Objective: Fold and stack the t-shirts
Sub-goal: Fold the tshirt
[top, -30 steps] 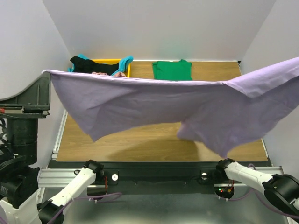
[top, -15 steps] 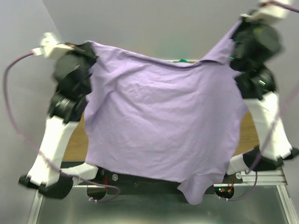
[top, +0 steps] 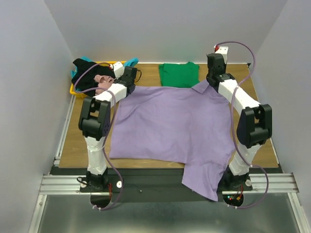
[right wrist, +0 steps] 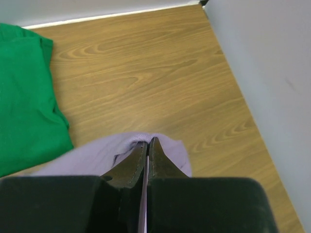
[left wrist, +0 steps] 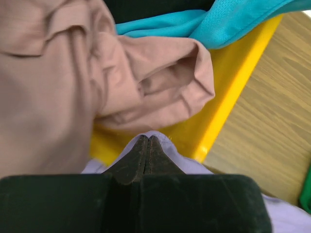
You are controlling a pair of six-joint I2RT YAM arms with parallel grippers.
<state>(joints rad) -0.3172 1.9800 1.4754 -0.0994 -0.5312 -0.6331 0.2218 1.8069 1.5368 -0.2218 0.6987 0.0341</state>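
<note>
The purple shirt [top: 170, 124] is spread out over the middle of the wooden table [top: 73, 141], with light wrinkles across it. Its far edge runs between the two arms, and one near corner droops over the front edge of the table, across the black rail by the base of the right arm.

The left gripper [top: 131, 82] is down at the far left corner of the shirt. Its wrist camera shows the two fingers pressed together with a small fold of purple cloth pinched at their tips, right beside the rim of the yellow tray [left wrist: 228, 97]. The right gripper [top: 210, 82] is at the far right corner of the shirt. Its fingers are likewise closed, with a thin edge of purple cloth between them and a small rounded flap held up above the wood just past the tips.

The green shirt [top: 179, 74] lies flat at the back of the table between the two grippers, and the purple shirt's far edge touches or slightly overlaps its near edge. In the tray at the far left, the pink shirt [left wrist: 58, 73] lies bunched, spilling over the rim, with the teal shirt [left wrist: 218, 24] behind it and the black shirt [top: 83, 68] heaped on top
</note>
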